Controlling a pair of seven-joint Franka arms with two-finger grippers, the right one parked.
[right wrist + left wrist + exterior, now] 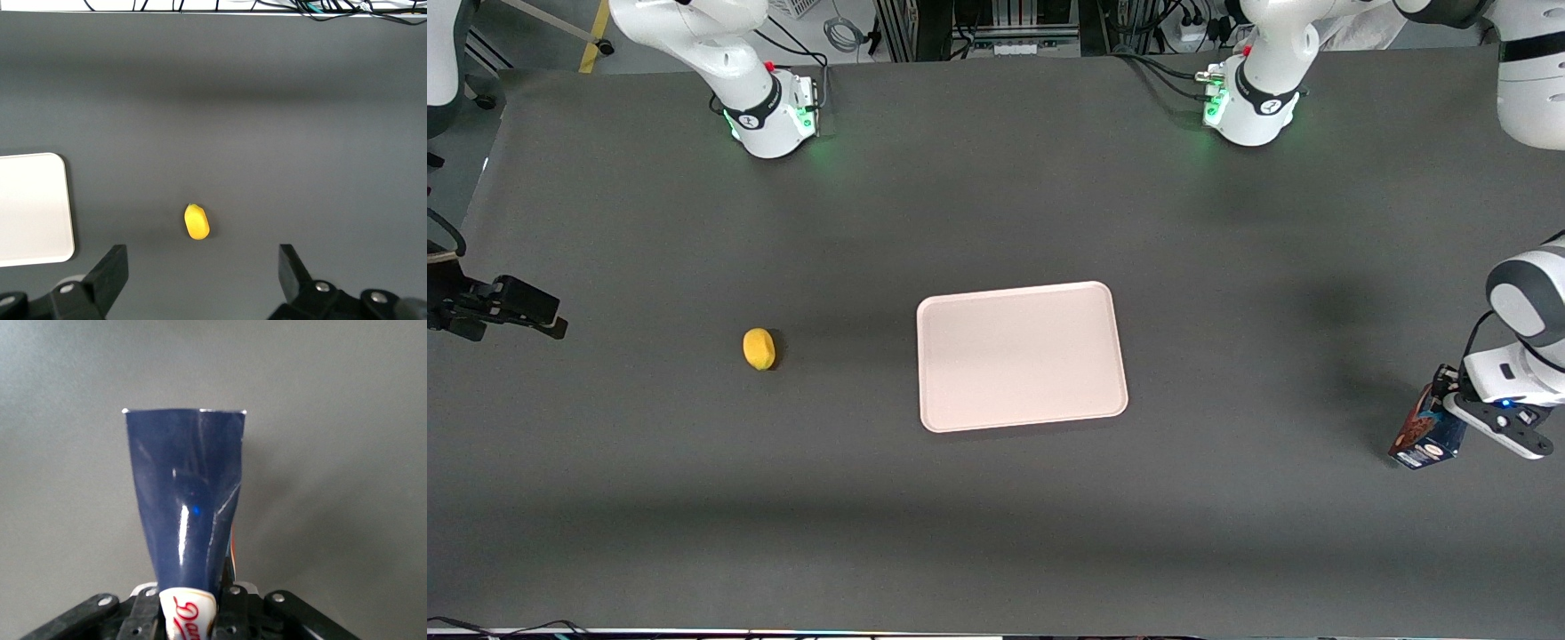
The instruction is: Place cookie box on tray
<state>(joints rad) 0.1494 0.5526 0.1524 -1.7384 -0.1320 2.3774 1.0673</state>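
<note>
The table (996, 178) under me is one wide sheet of dark grey matte covering, plain from end to end, with soft shadow bands across it. Past its farther edge from the front camera I see cables (845, 31), metal racking and a strip of floor.

Going across the front view from the parked arm's end: a small yellow rounded lump (759, 348) sits alone on the grey, with bare table all around it. Next, near the middle of the table, lies the tray (1021, 357), pale pink, flat, with rounded corners and a low rim, nothing on it. Between the lump and the tray there is an open gap. From the tray onward to my end, the cloth runs bare for a long stretch.

At the working arm's end is my gripper (1449, 411), close to the table's side edge. It is clamped on the cookie box (1427, 436), a narrow navy carton with a brown cookie picture, tilted. I cannot tell whether the box touches the table or hangs just above it. In my wrist view the cookie box (190, 500) juts out between my fingers, its cardboard creased and pinched in where I squeeze it, the white logo with red script at the grip. The box is well apart from the tray.
</note>
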